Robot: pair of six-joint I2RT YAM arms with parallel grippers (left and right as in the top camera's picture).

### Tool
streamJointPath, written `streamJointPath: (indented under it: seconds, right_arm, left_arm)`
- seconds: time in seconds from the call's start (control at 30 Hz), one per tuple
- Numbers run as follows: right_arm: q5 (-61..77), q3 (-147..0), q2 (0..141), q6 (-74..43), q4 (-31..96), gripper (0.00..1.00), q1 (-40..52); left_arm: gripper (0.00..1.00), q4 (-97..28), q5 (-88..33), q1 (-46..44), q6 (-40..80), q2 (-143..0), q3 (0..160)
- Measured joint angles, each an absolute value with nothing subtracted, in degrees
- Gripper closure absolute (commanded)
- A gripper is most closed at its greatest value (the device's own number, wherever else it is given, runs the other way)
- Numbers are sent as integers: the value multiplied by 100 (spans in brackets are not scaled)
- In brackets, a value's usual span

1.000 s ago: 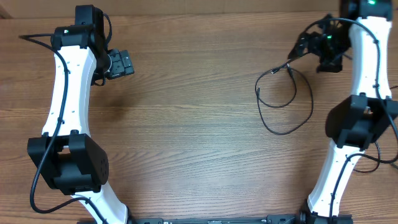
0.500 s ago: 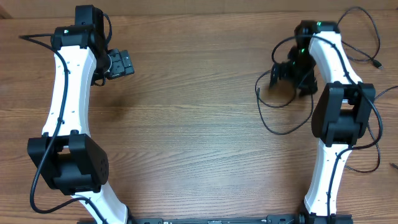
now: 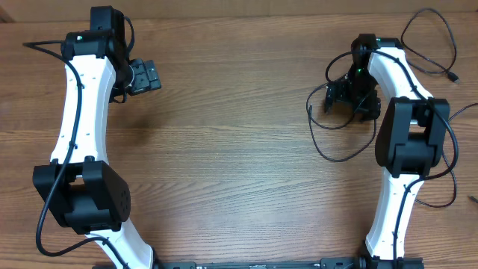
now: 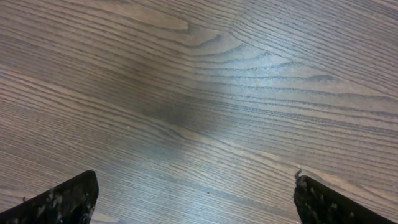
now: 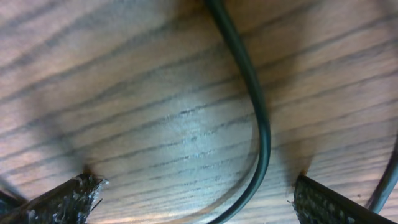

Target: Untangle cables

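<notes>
**Overhead: both my grippers open, cables at the right side of the table**

At the left, my left gripper (image 3: 144, 77) hangs over bare wood near the far left corner of the table (image 3: 239, 149). Its wrist view shows the two fingers spread wide (image 4: 199, 205), with only wood grain between them.

Near the far right corner, my right gripper (image 3: 340, 93) is low over one of the cables (image 3: 336, 160). This thin black cord lies in loose loops on the wood, curving back toward the near edge beside my right arm. In the right wrist view my fingers are wide apart (image 5: 199, 199), and a bend of the cable (image 5: 261, 124) runs across the wood between them, touching neither fingertip. A second cord (image 3: 450, 75) loops at the far right corner, beyond my right arm. I cannot tell whether the two cords cross.
</notes>
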State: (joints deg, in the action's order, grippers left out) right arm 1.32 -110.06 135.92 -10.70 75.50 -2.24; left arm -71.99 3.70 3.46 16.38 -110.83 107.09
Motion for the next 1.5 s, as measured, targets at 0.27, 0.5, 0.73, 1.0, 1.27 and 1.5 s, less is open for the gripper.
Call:
streamJointPath:
  seconds: [0.27, 0.5, 0.73, 1.0, 1.27, 1.5]
  right_arm:
    - [-38, -10724, 13421, -1057, 7155, 0, -410]
    - [-89, -10722, 13419, -1044, 7067, 0, -1387]
    - [-73, -10722, 13413, -1210, 6976, 0, -2862]
    - [681, -10726, 13371, -886, 7019, 2, -3763]
    - [1175, -10722, 13082, -379, 6991, 0, -3177]
    - [1199, -10731, 11222, -174, 6884, 0, -2246]
  left_arm:
    - [0, -7196, 370, 346, 1638, -11083, 10709]
    - [0, -7199, 370, 346, 1638, -11083, 10709]
    - [0, -7199, 370, 346, 1638, -11083, 10709]
    - [0, -7199, 370, 346, 1640, -11083, 10709]
    - [1, -7199, 370, 346, 1638, -11083, 10709]
    - [0, -7199, 370, 346, 1638, -11083, 10709]
